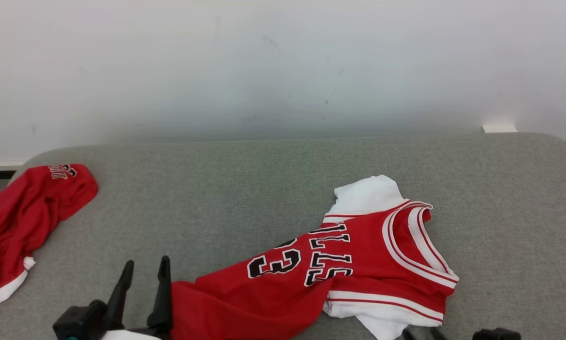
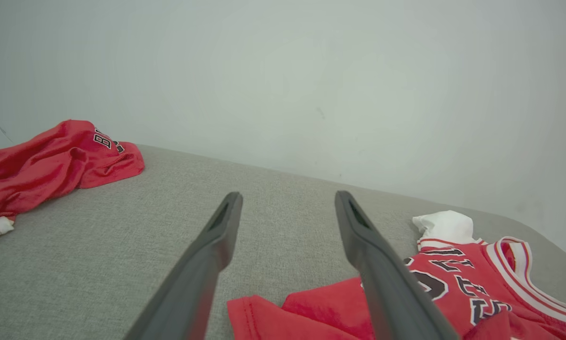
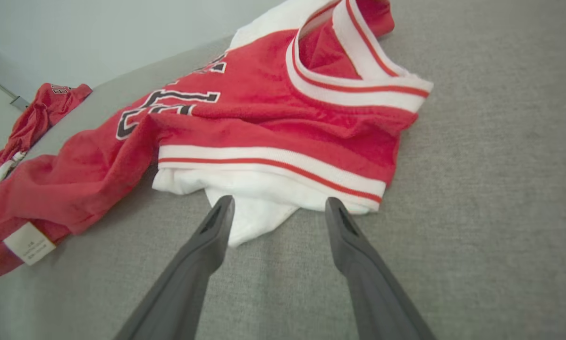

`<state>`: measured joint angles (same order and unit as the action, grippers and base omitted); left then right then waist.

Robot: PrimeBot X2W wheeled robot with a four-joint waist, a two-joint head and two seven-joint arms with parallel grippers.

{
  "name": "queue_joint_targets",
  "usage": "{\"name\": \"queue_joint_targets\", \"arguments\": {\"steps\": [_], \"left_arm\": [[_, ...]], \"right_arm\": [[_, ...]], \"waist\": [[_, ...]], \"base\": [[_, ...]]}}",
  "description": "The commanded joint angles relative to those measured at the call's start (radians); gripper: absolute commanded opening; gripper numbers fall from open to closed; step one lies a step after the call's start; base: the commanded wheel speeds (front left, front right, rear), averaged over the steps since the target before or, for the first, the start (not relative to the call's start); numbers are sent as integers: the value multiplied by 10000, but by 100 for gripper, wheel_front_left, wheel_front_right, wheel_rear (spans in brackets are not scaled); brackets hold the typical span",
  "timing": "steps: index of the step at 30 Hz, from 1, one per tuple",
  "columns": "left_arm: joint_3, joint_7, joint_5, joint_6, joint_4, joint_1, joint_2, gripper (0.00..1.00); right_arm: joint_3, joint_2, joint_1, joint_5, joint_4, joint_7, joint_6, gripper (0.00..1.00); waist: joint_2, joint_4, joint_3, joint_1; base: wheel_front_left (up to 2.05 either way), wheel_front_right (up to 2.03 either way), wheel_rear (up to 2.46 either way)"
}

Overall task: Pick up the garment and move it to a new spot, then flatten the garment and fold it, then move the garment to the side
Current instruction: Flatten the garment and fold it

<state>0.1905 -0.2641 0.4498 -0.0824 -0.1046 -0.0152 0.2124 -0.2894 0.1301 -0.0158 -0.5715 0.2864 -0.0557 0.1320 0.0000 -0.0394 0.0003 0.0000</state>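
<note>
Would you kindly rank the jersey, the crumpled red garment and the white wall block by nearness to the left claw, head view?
1. Jersey, just right of the left claw.
2. Crumpled red garment, far left.
3. White wall block, far right, back.

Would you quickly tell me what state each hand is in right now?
Left hand: open, holding nothing.
Right hand: open, holding nothing.

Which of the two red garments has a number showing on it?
The jersey at centre right, with black numerals and a white-trimmed collar. The crumpled garment at far left shows only small lettering.
</note>
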Motion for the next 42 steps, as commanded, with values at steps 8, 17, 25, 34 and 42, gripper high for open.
{"name": "queue_joint_targets", "arguments": {"steps": [8,17,25,34,42], "left_arm": [[-670,-2,-794,765,-405,-99,-644,100],[-1184,-2,-1319,1334,-868,-325,-1084,100],[-1488,-2,-1623,1589,-1121,-297,-1345,100],[-1725,-2,-1763,1738,-1211,-160,-1512,100],[-1885,-3,-1759,1799,-1180,0,-1571,100]], "right_arm": [[-97,-351,-84,-1036,258,-1195,-26,100],[353,-784,777,-1704,2018,-1628,-34,100],[-494,-827,1465,-2938,2953,-1175,-29,0],[-630,-587,1847,-2753,2753,-758,-28,0],[141,690,958,-2796,270,-1947,-26,0]], "waist": [[0,195,73,0],[0,503,205,0],[0,546,96,0],[0,306,-7,0],[0,-180,38,0]], "base": [[0,0,0],[0,0,0],[0,0,0],[0,0,0],[0,0,0]]}}
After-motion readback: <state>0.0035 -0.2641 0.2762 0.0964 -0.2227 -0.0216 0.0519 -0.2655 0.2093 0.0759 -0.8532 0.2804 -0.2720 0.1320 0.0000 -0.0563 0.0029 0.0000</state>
